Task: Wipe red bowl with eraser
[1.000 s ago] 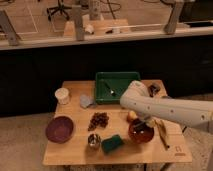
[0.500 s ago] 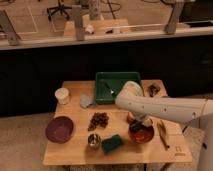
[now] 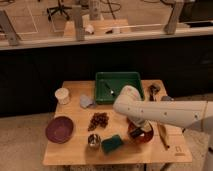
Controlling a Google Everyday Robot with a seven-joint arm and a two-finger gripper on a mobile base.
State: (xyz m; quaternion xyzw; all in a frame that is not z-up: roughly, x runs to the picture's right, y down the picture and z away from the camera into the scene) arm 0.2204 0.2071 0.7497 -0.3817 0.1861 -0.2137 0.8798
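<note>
White smooth arm is reaching in from the right, gripper pointing down inside the red bowl; whether it is clamped or spread cannot be told. The round, glossy red bowl is sitting at the front right of the wooden table. Thick rectangular green sponge is lying just left of it, beside a small shiny metal cup. Round purple bowl is sitting far left, rectangular green tray at the back.

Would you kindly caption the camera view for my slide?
Claw at the red bowl on the wooden table, green sponge beside it.
</note>
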